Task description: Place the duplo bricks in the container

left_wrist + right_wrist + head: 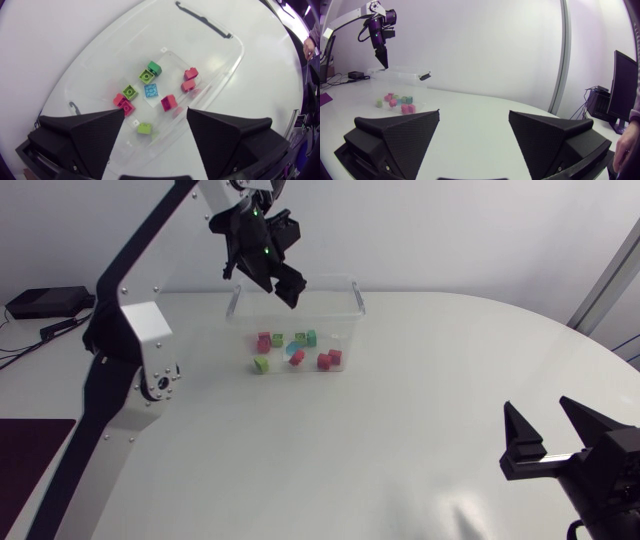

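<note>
The worktop (pixel 430 400) is a plain white surface whose far edge curves round towards its right side. At the worktop's far left corner lies a flat black box (pixel 45 302), and thin dark cables (pixel 55 327) run from it along the worktop's left edge. A dark maroon mat (pixel 30 455) lies flat at the worktop's near left edge, well apart from the box and cut off by the head view's border.

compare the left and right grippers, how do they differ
The left gripper hangs above the container, pointing down into it; the right gripper is held up above the table, well away from the container, pointing level across the table. Both are open and empty.
</note>
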Controlling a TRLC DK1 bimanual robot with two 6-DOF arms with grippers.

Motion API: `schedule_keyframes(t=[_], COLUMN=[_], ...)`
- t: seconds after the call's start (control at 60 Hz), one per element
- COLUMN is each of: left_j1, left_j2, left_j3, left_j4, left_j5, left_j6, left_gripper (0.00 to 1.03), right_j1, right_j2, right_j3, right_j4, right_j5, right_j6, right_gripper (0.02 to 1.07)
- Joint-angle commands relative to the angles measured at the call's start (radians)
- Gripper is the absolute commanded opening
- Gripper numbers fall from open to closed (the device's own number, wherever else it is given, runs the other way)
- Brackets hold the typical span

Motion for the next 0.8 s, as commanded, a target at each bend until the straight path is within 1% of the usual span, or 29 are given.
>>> schedule_keyframes(t=[0.0,0.067,0.217,0.283,0.3,0.367,0.45,0.533,0.55,0.583,0.617,0.683,0.733,0.783], left_j1=[0.005,0.007,0.008,0.019,0.020,0.037,0.062,0.091,0.091,0.105,0.109,0.131,0.143,0.158], left_j2=[0.046,0.000,-0.069,-0.109,-0.110,-0.173,-0.228,-0.317,-0.319,-0.374,-0.402,-0.483,-0.517,-0.517], left_j3=[0.136,0.024,-0.151,-0.244,-0.247,-0.384,-0.487,-0.603,-0.605,-0.680,-0.717,-0.824,-0.852,-0.826], left_j4=[-0.039,-0.039,-0.039,-0.039,-0.039,-0.038,-0.019,0.040,0.042,0.083,0.103,0.188,0.234,0.244], left_j5=[-0.014,-0.015,-0.017,-0.017,-0.017,-0.017,-0.017,-0.015,-0.015,-0.015,-0.015,-0.015,-0.015,-0.015], left_j6=[-0.024,-0.028,-0.024,-0.028,-0.028,-0.022,-0.019,-0.013,-0.011,-0.004,-0.001,0.006,0.002,-0.010], left_gripper=[1.00,1.00,1.00,1.00,1.00,1.00,1.00,1.00,1.00,1.00,1.00,1.00,1.00,1.00], right_j1=[0.003,0.002,0.002,0.002,0.003,0.003,0.003,0.003,0.003,0.003,0.003,0.003,0.003,0.003], right_j2=[-0.007,-0.007,-0.007,-0.007,-0.007,-0.007,-0.007,-0.007,-0.007,-0.007,-0.007,-0.007,-0.007,-0.007], right_j3=[-0.020,-0.020,-0.020,-0.020,-0.020,-0.020,-0.020,-0.020,-0.020,-0.020,-0.020,-0.020,-0.020,-0.020], right_j4=[0.009,0.007,0.009,0.009,0.009,0.009,0.007,0.009,0.009,0.009,0.007,0.007,0.009,0.009], right_j5=[-0.008,-0.008,-0.008,-0.008,-0.008,-0.008,-0.008,-0.008,-0.008,-0.008,-0.008,-0.008,-0.008,-0.008], right_j6=[-0.010,-0.010,-0.012,-0.010,-0.010,-0.010,-0.010,-0.010,-0.010,-0.010,-0.012,-0.010,-0.010,-0.010], right_gripper=[1.02,1.02,1.02,1.02,1.02,1.02,1.02,1.02,1.02,1.02,1.02,1.02,1.02,1.02])
